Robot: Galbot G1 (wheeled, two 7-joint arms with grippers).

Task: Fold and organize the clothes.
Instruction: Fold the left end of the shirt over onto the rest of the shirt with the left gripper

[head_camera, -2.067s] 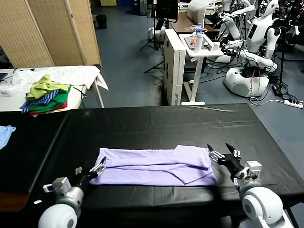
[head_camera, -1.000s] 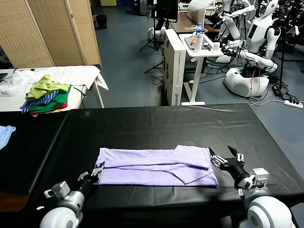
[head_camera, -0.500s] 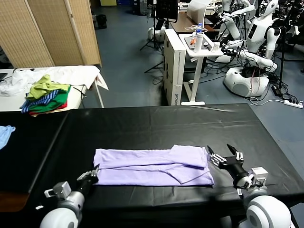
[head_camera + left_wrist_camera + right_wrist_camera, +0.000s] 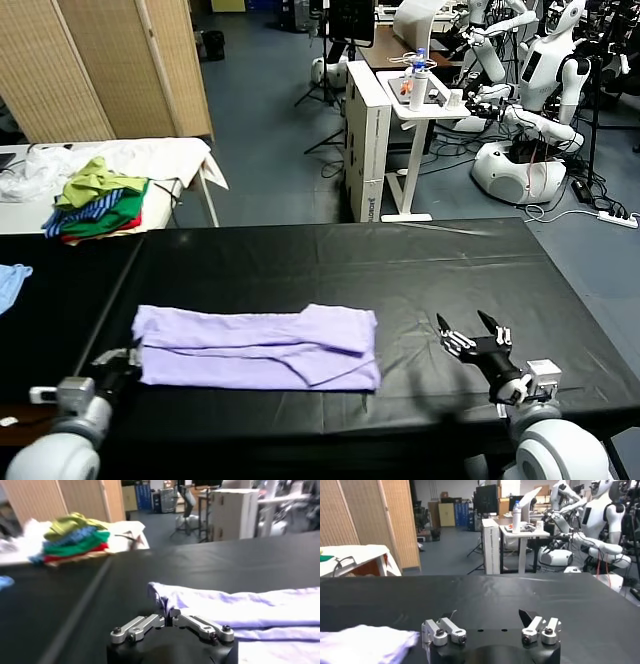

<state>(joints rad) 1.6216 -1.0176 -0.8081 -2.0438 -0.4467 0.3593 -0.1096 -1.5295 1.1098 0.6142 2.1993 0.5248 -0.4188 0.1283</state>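
The clothes, one lavender T-shirt, lie folded into a long strip on the black table, left of its middle. My left gripper sits at the strip's left end, shut on the fabric edge. In the left wrist view the left gripper pinches a puckered corner of the T-shirt. My right gripper stands open over bare table to the right of the shirt, apart from it. From the right wrist, the right gripper holds nothing, and the T-shirt shows off to one side.
A pile of green, striped and red garments lies on a white table at the back left. A small light blue cloth rests at the far left edge. A white desk and other robots stand beyond the table.
The left gripper shut on the shirt's left edge and pulled it leftwards along the table. The shirt now lies well away from the right gripper, which has barely moved.
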